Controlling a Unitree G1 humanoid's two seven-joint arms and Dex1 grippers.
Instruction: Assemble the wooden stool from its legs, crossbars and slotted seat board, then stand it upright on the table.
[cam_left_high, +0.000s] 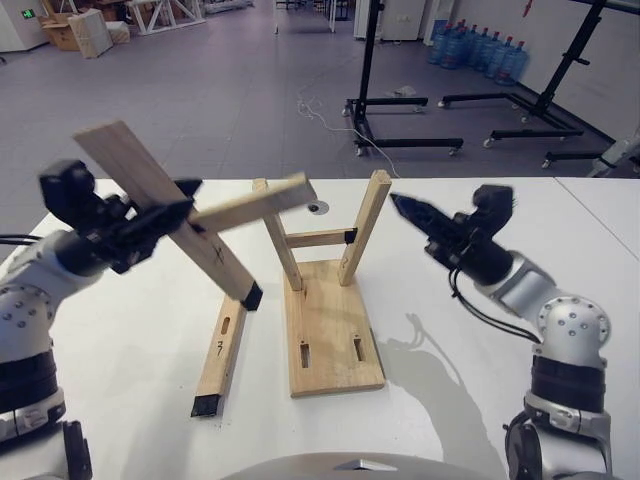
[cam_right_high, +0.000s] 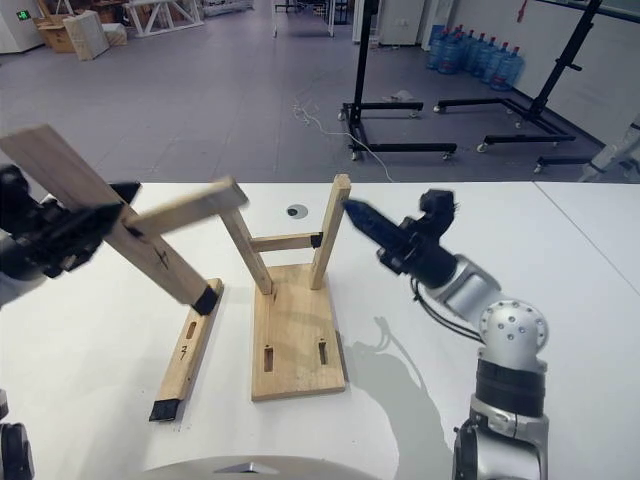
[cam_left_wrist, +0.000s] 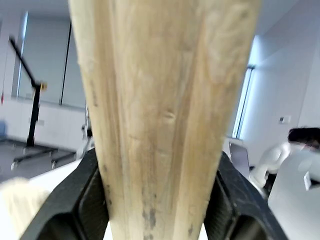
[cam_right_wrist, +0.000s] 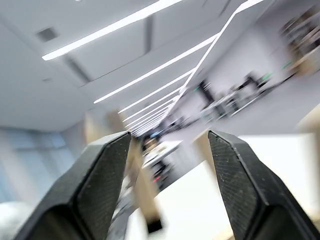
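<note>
The slotted seat board (cam_left_high: 330, 335) lies flat on the white table (cam_left_high: 130, 340). Two legs (cam_left_high: 283, 240) (cam_left_high: 365, 225) stand up from its far end, joined by a short crossbar (cam_left_high: 315, 238). My left gripper (cam_left_high: 165, 218) is shut on a third leg (cam_left_high: 170, 215) held tilted above the table's left side; a crossbar (cam_left_high: 255, 205) juts from it toward the standing legs. In the left wrist view this leg (cam_left_wrist: 165, 125) sits between the fingers (cam_left_wrist: 75, 200). A fourth leg (cam_left_high: 222, 350) lies on the table. My right gripper (cam_left_high: 405, 207) hangs open just right of the standing legs, its fingers (cam_right_wrist: 100, 190) apart.
A round grommet hole (cam_left_high: 318, 208) sits in the table behind the stool parts. A second white table (cam_left_high: 610, 205) adjoins at the right. Black wheeled stands (cam_left_high: 400, 110) and water bottles (cam_left_high: 480, 45) are on the floor beyond the far edge.
</note>
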